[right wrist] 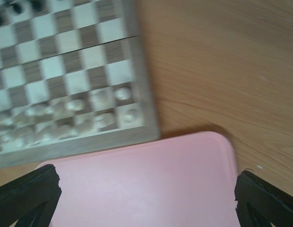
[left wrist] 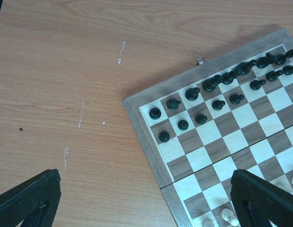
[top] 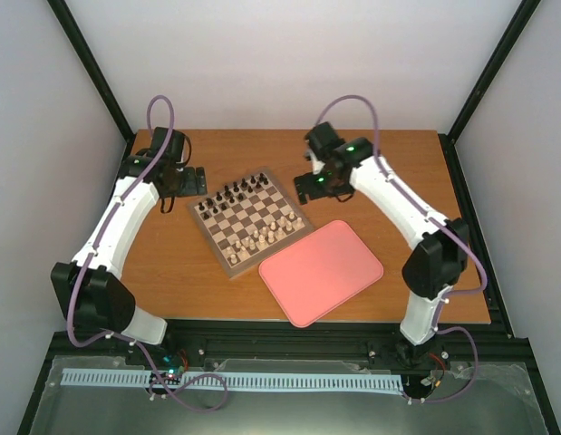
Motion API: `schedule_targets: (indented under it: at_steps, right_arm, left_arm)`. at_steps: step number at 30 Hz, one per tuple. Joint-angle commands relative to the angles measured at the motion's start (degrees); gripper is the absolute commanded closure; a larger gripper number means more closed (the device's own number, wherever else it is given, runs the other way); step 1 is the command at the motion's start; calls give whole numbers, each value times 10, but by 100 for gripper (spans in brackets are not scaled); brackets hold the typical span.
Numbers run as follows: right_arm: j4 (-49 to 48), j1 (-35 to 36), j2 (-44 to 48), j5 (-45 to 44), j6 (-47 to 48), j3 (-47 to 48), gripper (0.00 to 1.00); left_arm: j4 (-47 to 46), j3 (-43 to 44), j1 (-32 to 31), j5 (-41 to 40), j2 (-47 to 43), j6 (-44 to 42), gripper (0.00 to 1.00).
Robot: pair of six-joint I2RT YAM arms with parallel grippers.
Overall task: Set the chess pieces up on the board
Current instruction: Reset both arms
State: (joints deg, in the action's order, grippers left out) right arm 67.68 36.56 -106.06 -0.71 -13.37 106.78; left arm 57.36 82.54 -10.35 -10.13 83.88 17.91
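The board point(top: 228, 265) lies at the table's middle. Dark pieces point(top: 231, 193) fill its far-left rows, and the pale chess pieces point(top: 265, 236) stand in its near-right rows. My left gripper point(top: 193, 181) hovers off the board's left corner, open and empty. In the left wrist view its fingers point(left wrist: 28, 198) frame the board's border point(left wrist: 148, 142), the dark pieces point(left wrist: 217, 87) and a few pale chess pieces point(left wrist: 229, 216). My right gripper point(top: 305, 188) is open and empty by the board's right corner. The right wrist view is blurred: the gripper point(right wrist: 146, 203) is over the pink tray, with the pale chess pieces point(right wrist: 89, 113) on the board point(right wrist: 144, 94).
A pink rounded-corner tray point(top: 321, 270) lies right of the board, touching or nearly touching its near-right edge, with nothing on it point(right wrist: 137, 184). Black frame posts stand at the table's back corners. The wooden tabletop point(left wrist: 66, 94) bears small pale marks.
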Motion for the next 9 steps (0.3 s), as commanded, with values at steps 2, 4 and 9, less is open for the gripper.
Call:
schedule_targets:
  at_steps: [2,4,9]
  right_arm:
    - [-59,-87,52,14,-20,-45,0]
    - [-61,-97,59,-2,-20,-51,0]
    - [-61,-100,64,-23,-16,-67,0]
  left_arm:
    - [34,41,-2,-9,16,-14,0]
    - [34,38,-2,-9,14,-16,0]
    - [28,30,-2,6,2,-19,0]
